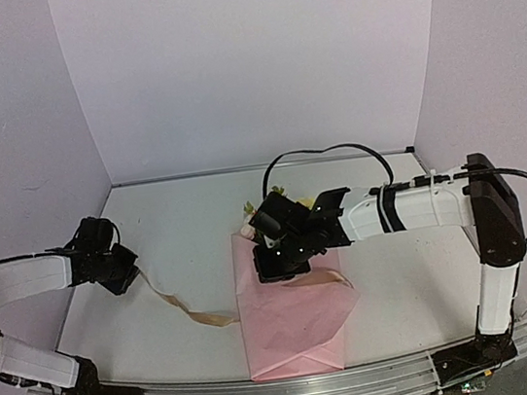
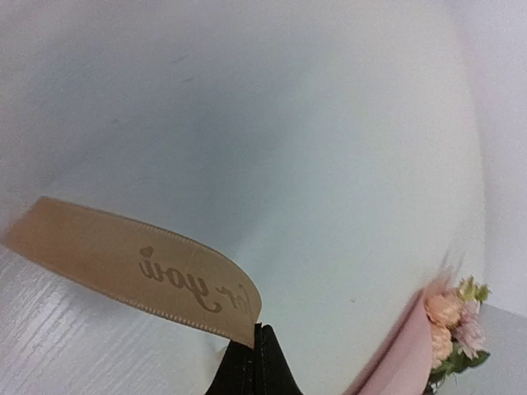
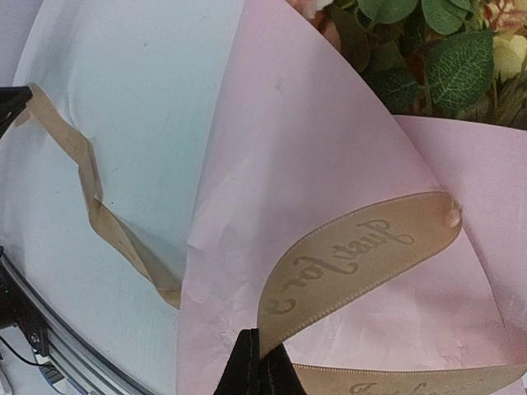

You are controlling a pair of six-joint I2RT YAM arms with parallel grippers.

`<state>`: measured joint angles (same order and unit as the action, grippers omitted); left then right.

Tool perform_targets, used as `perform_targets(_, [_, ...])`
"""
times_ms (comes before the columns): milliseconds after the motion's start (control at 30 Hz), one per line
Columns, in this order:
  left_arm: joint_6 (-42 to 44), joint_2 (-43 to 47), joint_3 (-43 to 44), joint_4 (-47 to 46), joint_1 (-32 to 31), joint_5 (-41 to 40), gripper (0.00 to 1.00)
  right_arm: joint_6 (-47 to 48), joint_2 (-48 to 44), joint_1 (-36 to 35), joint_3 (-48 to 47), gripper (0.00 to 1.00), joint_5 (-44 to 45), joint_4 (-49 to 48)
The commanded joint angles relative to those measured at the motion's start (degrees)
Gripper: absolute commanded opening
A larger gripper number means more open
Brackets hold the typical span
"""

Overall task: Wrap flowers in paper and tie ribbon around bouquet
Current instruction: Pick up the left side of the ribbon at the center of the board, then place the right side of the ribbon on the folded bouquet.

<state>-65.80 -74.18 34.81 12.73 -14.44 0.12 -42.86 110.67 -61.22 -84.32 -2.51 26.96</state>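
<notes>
The ribbon [image 1: 197, 315], limp, light, slick satin, trails from the left of the frame to the pink paper [image 1: 293, 336] at centre. The left gripper [image 2: 255, 366] has its jaws pinched on one end. The right gripper [image 3: 259, 366] pinches the other, apparently looped. The ends are the sensible hold.

Bright even light, soft shadows, wrist-view blur

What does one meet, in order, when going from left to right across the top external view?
left gripper, shut on one end of the ribbon → ribbon, lying loose on the table → paper → right arm's elbow
</notes>
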Motion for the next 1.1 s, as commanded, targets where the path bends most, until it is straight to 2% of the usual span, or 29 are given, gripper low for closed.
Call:
perform_targets(0, [12.3,11.3,1.3,-3.9,-5.0,3.3,0.00,2.4,2.3,-0.7,-4.5,0.00,-2.5,-3.2])
perform_targets(133, [17.5,15.8,1.0,-6.2,-12.7,5.3,0.00,1.4,6.2,-0.7,-6.7,0.00,-4.9,-5.2])
perform_targets(267, [17.9,17.8,-1.7,-12.3,-17.2,7.8,0.00,-1.0,7.9,-0.7,-4.9,0.00,-6.5,-11.9])
perform_targets(433, [18.3,14.8,-0.9,-18.7,-22.5,10.9,0.00,-2.8,8.0,-0.7,-1.1,0.00,-5.7,-20.5])
perform_targets(500, [19.2,12.6,0.7,-19.8,-24.0,12.4,0.00,-2.8,7.2,-0.7,-0.2,0.03,-4.6,-21.4])
perform_targets(667, [19.6,9.6,1.9,-23.7,-24.8,15.3,0.00,-2.1,3.3,-0.7,3.4,0.27,-1.9,-21.9])
perform_targets(733, [19.8,8.9,2.4,-24.4,-24.9,16.3,0.00,-2.0,1.9,-0.7,4.7,0.32,-1.1,-22.0])
perform_targets(933, [21.4,7.5,3.5,-26.3,-25.0,20.6,0.00,-2.5,-2.8,-1.0,7.1,0.40,0.8,-22.2])
perform_targets(1067, [22.8,5.8,5.4,-26.8,-25.4,25.0,0.00,-3.7,-8.0,-0.9,11.0,0.44,5.2,-21.6])
